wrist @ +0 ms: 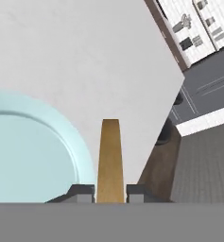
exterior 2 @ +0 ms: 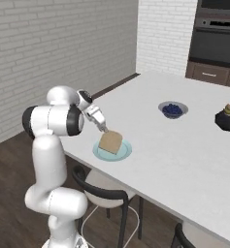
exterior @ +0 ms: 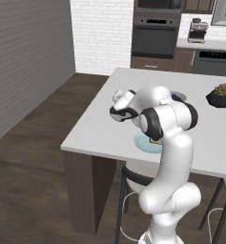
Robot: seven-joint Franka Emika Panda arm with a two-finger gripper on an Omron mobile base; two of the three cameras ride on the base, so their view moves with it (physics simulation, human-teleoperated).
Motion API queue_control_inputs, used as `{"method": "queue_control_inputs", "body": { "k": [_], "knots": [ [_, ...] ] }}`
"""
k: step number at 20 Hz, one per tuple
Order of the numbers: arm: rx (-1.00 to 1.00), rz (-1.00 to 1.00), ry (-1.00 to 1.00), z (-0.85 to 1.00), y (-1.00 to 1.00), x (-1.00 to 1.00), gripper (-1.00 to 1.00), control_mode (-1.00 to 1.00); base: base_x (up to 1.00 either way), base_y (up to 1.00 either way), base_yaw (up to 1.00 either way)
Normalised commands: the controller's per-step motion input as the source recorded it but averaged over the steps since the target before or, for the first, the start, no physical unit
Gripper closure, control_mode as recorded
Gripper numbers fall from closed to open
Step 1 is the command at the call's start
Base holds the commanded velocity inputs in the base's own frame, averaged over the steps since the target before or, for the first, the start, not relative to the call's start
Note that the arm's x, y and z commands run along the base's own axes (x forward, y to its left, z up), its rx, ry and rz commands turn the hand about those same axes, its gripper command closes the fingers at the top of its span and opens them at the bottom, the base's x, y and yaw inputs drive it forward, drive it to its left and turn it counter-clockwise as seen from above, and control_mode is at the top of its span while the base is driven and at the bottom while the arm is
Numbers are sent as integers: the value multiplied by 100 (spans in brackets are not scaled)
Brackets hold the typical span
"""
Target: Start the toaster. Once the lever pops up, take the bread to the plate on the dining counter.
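A white robot arm leans over the near corner of the white-topped dining table [exterior 2: 184, 145], its pincer [exterior 2: 104, 129] nearly closed on a slice of golden-brown bread [exterior 2: 111, 141], which it grips by one edge. In the right base view the bread hangs tilted above a round pale blue-green plate [exterior 2: 124, 152] that sits close to the table's near edge; its lower part is at or just over the plate's surface, and whether the two touch cannot be told. The hand view looks along the slice edge-on: the bread [wrist: 109, 160] stands as a narrow tan strip between the two dark fingertips [wrist: 81, 191], one pressed to each face, with the plate [wrist: 33, 156] spread out to one side of it and the table's edge and the dark wooden floor to the other. From the left base view the arm covers only the right part of the plate [exterior: 142, 141], and the pincer is hidden behind the arm. Farther along the table stand a small bowl with dark blue contents [exterior 2: 172, 108] and a dark pot holding a plant [exterior 2: 229, 118], both well apart from the plate. A black stool [exterior 2: 104, 193] is tucked under the table below the plate.
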Motion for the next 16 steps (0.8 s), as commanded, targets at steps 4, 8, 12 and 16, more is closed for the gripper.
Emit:
{"method": "queue_control_inputs", "body": {
  "k": [4, 8, 12, 16],
  "knots": [
    [0, 0, 9, -48, 0, 17, 100, -100, 0, 0, 0],
    [0, 0, 4, -45, -2, 24, 100, -100, 0, 0, 0],
    [2, 0, 0, -29, -7, 33, 100, -100, 0, 0, 0],
    [3, 0, 0, -30, -9, 19, 100, -100, 0, 0, 0]
  ]
}}
